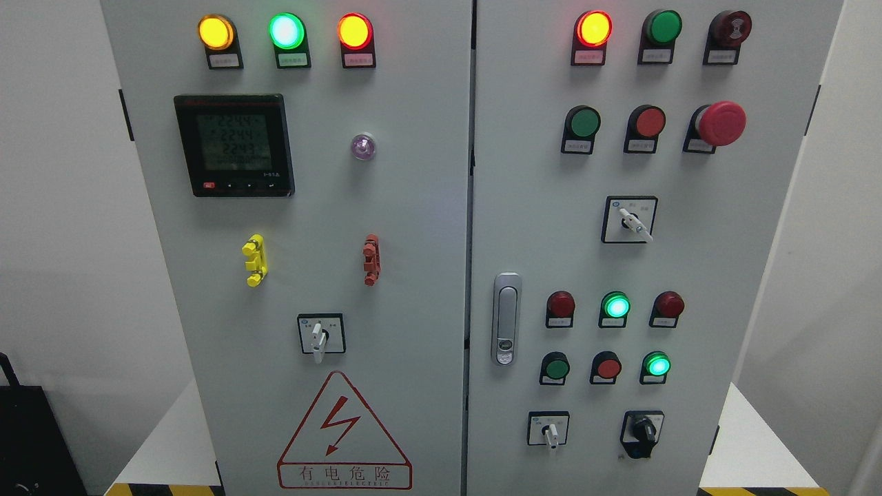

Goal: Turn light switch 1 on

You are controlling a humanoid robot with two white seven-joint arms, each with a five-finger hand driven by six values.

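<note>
No control could be identified as light switch 1; labels were illegible. Small rigid push buttons [583,122] and rotary knobs [318,337] were mounted on the cabinet [413,207], judged operable by fingertip. No robot hand was visible.

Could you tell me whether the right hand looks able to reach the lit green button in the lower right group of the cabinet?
Hard to say: no hand or arm is in view. The lit green button sits exposed on the cabinet door, with nothing in front of it.
</note>
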